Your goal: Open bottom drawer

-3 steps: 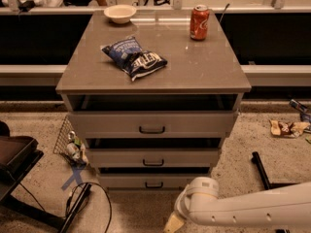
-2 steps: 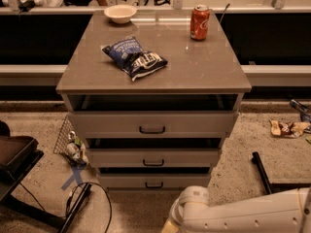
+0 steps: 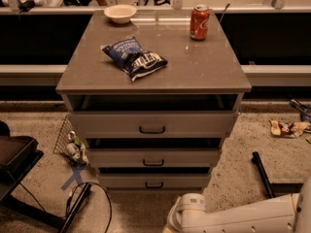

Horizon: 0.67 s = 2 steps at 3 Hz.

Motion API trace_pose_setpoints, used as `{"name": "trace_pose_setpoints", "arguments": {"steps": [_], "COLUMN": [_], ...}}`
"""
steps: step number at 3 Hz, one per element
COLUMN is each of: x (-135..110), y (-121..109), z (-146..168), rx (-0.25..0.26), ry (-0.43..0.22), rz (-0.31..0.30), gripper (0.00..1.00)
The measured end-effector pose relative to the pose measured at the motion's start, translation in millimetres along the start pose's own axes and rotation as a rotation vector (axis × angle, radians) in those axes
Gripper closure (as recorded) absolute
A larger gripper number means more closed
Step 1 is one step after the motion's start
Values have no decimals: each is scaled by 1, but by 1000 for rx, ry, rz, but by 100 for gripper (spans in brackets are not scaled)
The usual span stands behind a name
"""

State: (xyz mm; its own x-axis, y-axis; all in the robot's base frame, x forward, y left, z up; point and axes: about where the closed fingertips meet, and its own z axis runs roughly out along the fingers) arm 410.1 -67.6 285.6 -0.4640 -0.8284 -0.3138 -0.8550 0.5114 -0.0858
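At the foot of the grey cabinet [image 3: 194, 67], the bottom drawer [image 3: 121, 180] sits nearly shut, its black handle [image 3: 154, 184] untouched. Just in front, low over the floor, the white arm [image 3: 233, 217] has sunk lower and leftward. Its pincer [image 3: 170, 226] is mostly cut off; spread or pressed together, I cannot tell. The pull seems not yet begun.

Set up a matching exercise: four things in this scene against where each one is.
Things:
1. chip bag
2. soda can
3. bowl
4. gripper

Places:
A. far right corner of the cabinet top
B. at the picture's bottom edge, in front of the bottom drawer
C. far left of the cabinet top
D. cabinet top, left of centre

Pairs: 1-D, 2-A, 3-C, 4-B
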Motion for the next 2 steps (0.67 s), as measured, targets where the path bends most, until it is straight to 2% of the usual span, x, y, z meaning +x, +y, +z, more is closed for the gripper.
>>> {"name": "trace_pose_setpoints", "arguments": {"steps": [1,2], "x": [-14,-41], "y": [-2,-6], "z": [12,40], "rx": [17,57], "ry": [-26,-60], "rz": [-38,-177], "gripper": [0,0]}}
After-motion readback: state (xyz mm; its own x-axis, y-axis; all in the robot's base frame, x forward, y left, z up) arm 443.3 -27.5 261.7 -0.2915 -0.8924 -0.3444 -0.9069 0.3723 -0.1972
